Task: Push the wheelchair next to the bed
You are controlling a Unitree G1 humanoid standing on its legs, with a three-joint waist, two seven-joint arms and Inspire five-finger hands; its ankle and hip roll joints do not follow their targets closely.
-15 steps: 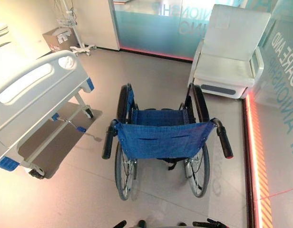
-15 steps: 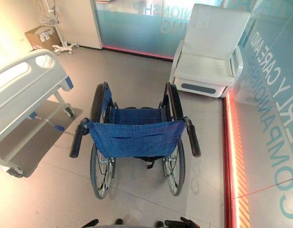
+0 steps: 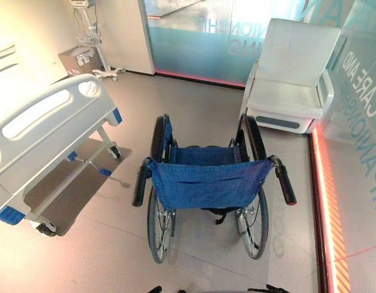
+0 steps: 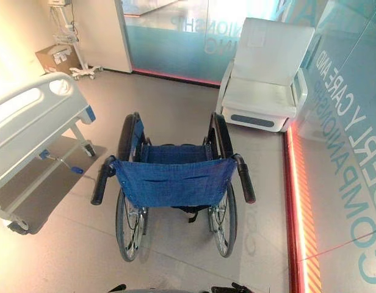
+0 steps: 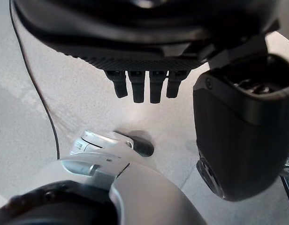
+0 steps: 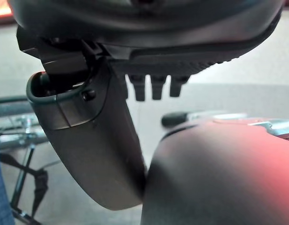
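Note:
A wheelchair with a blue fabric seat and back stands in the middle of the floor, its back towards me. Its two black push handles point at me and nothing holds them. The white hospital bed with blue corner bumpers stands to the left, a gap of floor between its foot end and the wheelchair. My left hand hangs low over the floor, fingers straight, holding nothing. My right hand hangs open likewise, with part of a wheelchair wheel beside it.
A white armchair stands at the back right, just beyond the wheelchair. A glass wall runs along the back and the right side, with a glowing red floor strip. A wheeled pole stand and a cardboard box are at the back left.
The whole picture has shifted slightly downwards, so the camera moved. The wheelchair stands as before relative to the bed and armchair.

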